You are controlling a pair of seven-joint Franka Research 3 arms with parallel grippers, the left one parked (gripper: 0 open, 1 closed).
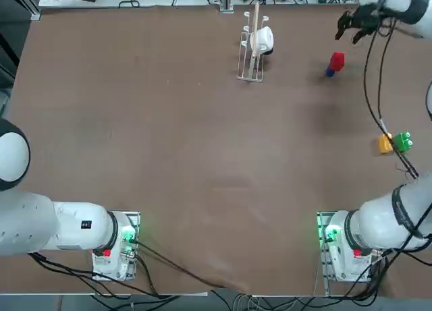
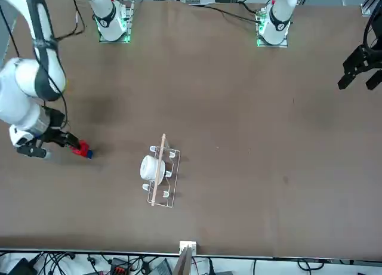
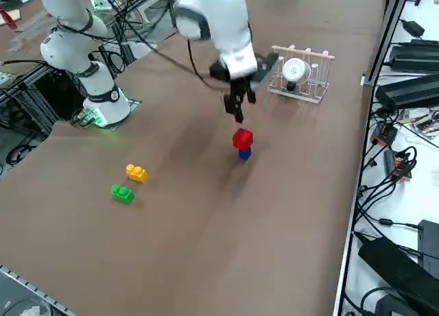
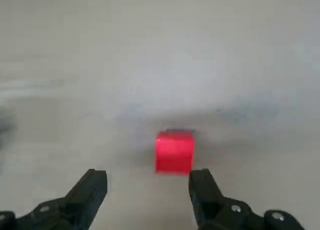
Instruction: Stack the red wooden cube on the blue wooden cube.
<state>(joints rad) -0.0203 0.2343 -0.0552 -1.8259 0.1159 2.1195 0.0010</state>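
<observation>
The right claw is hanging wide open and empty; just below it, the small bright-red wooden cube is sitting atop the tiny dark-blue wooden cube. Both are probably light, stiff, easily toppled; flat sides suit gripping.

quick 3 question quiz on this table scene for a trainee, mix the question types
1. True or false: the red wooden cube sits on top of the blue wooden cube.
2. The right gripper is: A) shut on the red cube B) open and empty, above the stack C) resting on the table.
3. Which two studded blocks lie side by side, away from the stack?

Key
1. True.
2. B.
3. The yellow block and the green block.
</observation>
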